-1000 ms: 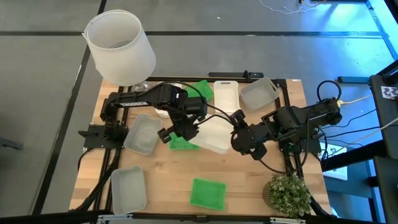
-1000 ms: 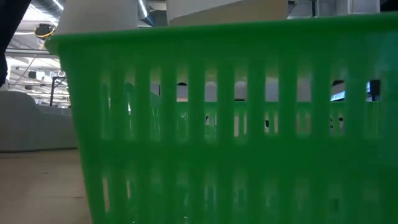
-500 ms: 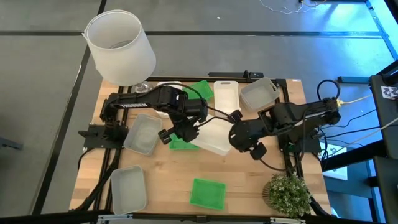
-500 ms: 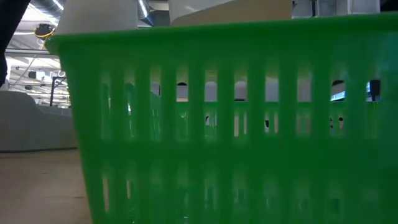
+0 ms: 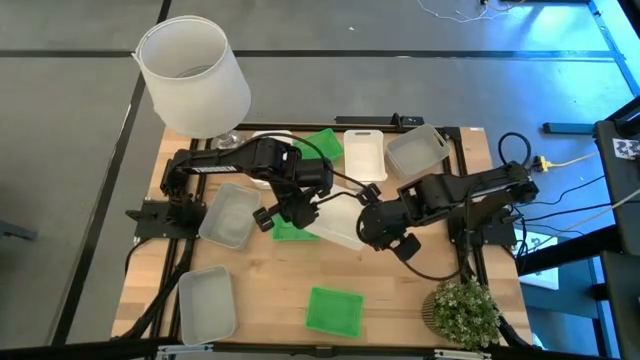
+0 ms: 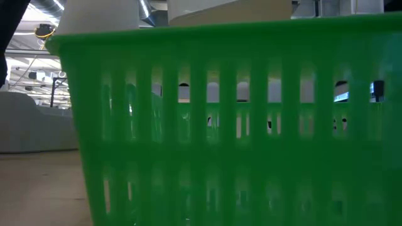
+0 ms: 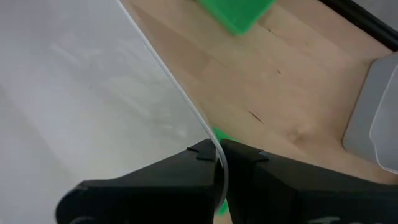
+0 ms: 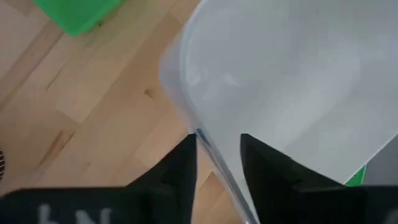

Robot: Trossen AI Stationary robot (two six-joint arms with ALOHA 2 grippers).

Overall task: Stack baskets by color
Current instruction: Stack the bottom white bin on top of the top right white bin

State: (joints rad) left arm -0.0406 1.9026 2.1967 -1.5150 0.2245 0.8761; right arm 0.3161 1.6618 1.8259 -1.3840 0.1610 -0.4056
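Observation:
A white basket [image 5: 342, 222] sits tilted at the table's middle, and my left gripper [image 5: 300, 212] is shut on its left rim. Its left end overlaps a green basket [image 5: 290, 232] lying on the table. My right gripper [image 5: 371, 224] stands open at the basket's right end. One of its fingers is inside the rim [image 8: 208, 152] and one outside; I cannot tell whether they touch it. A second green basket [image 5: 333, 310] lies near the front edge and fills the low view [image 6: 220, 125]. A third green basket [image 5: 325, 143] lies at the back. My left gripper pinches the white basket's thin rim [image 7: 211, 140] between its two fingers, one inside the basket and one outside. The fingers come from above, slanting down. That end of the basket is raised over the green basket below it.
Grey baskets lie at the left [image 5: 230, 215], the front left [image 5: 207, 303] and the back right [image 5: 418, 152]. Another white basket [image 5: 364, 155] lies at the back. A large white lampshade [image 5: 192, 75] stands at the back left and a potted plant [image 5: 462, 310] at the front right.
My right gripper has gone down and toward the table's left edge, up to the white basket's right end. The left gripper and the basket have kept still.

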